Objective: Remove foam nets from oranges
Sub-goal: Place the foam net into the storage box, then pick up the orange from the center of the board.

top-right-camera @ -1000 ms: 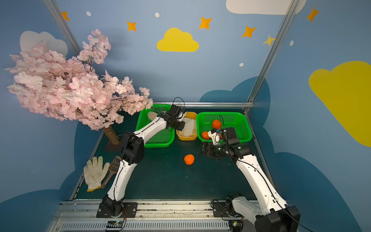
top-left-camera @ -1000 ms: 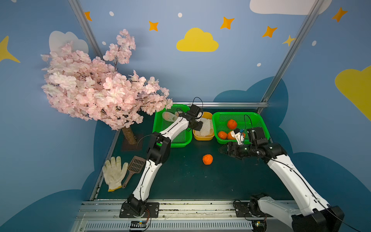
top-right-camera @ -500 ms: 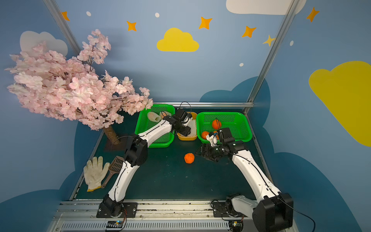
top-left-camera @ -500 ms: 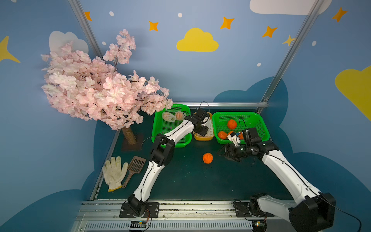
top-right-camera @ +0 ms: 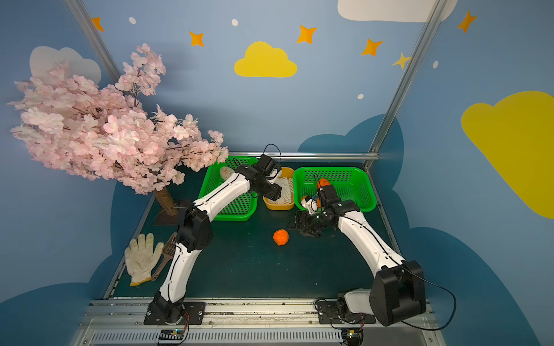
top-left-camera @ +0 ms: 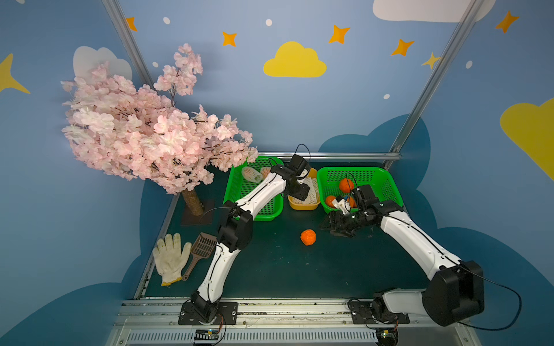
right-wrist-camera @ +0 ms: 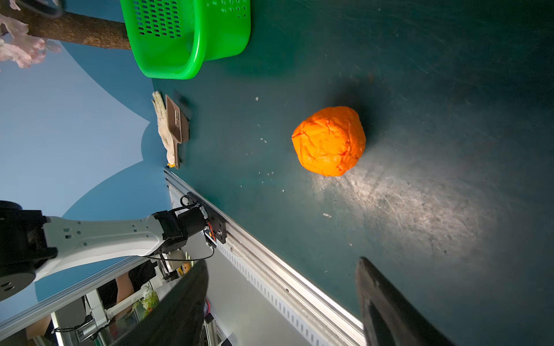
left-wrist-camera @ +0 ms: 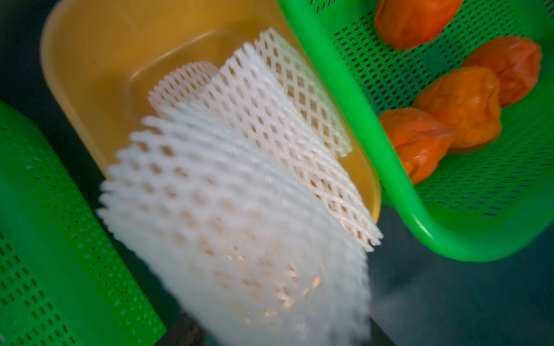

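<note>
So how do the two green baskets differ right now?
The left basket holds netted oranges; the right basket holds bare oranges. Two fruits show in the left basket, four in the right basket by the left wrist view. Both are green perforated plastic, flanking the yellow tub.

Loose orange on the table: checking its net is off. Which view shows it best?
The right wrist view: the loose orange is close, unobstructed and bare of mesh. Both top views show the orange only small on the table. The left wrist view misses it.
</note>
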{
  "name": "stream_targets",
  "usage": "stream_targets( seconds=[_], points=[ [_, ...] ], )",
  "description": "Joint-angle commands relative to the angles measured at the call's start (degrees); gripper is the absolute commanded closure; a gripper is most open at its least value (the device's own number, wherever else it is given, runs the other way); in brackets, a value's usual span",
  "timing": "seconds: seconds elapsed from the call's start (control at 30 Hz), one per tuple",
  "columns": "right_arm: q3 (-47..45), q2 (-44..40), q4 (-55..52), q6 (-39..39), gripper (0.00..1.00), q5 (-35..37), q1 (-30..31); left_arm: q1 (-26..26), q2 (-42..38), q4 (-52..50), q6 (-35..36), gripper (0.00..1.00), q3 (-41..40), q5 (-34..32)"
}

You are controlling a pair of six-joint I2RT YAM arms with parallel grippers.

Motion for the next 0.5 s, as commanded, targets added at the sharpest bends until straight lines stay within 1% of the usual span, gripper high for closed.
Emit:
stream_targets(
  seconds=[0.0,0.27,0.47],
  points=[
    [1.1,1.8,-1.5,-1.2,0.24,-0.6,0.3,-0.2,-3.0,-2.8,-1.8,0.29,1.4,0.4],
    [2.2,8.1,1.2,-0.7,0.23,-0.7,0.8,0.6,-6.3,-3.8,-3.9,0.27,1.3,4.6],
    [5.1,14.1,2.2,-2.2,0.22,-1.1,3.3,1.5,-9.0,-3.9,-6.0,0.27,1.0,8.7]
  ],
)
